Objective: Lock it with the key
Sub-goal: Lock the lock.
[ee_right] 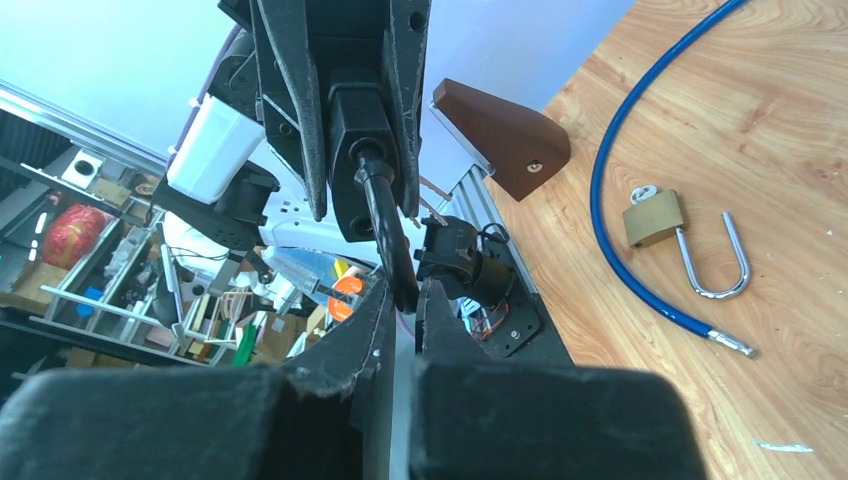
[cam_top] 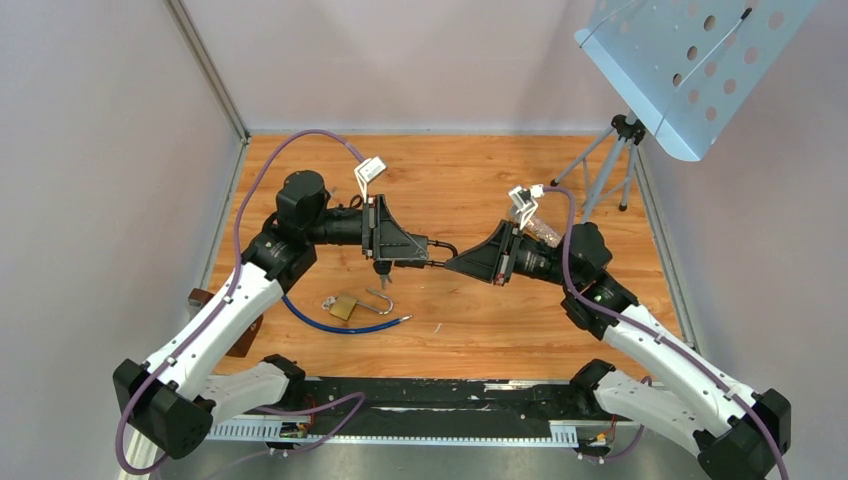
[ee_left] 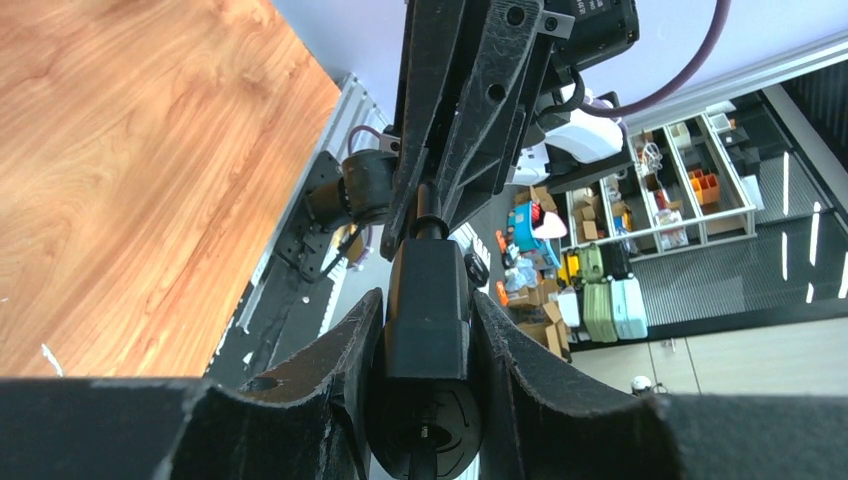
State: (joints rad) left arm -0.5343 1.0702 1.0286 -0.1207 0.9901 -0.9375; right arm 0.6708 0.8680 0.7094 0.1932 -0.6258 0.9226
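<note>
My left gripper (cam_top: 428,252) and right gripper (cam_top: 447,265) meet tip to tip above the middle of the table. The left gripper (ee_left: 428,310) is shut on a black block-shaped piece (ee_left: 430,270), which also shows in the right wrist view (ee_right: 355,130). A thin curved black stem (ee_right: 385,215) runs from that piece into the right gripper (ee_right: 407,292), which is shut on it. A brass padlock (cam_top: 343,307) with its shackle (ee_right: 715,265) swung open lies on the table below the left gripper, beside a blue cable (cam_top: 330,325). I cannot pick out a key for certain.
A brown wooden block (cam_top: 200,297) sits at the table's left edge. A tripod stand (cam_top: 610,165) with a perforated metal desk (cam_top: 690,70) stands at the back right. Walls close in the left, back and right sides.
</note>
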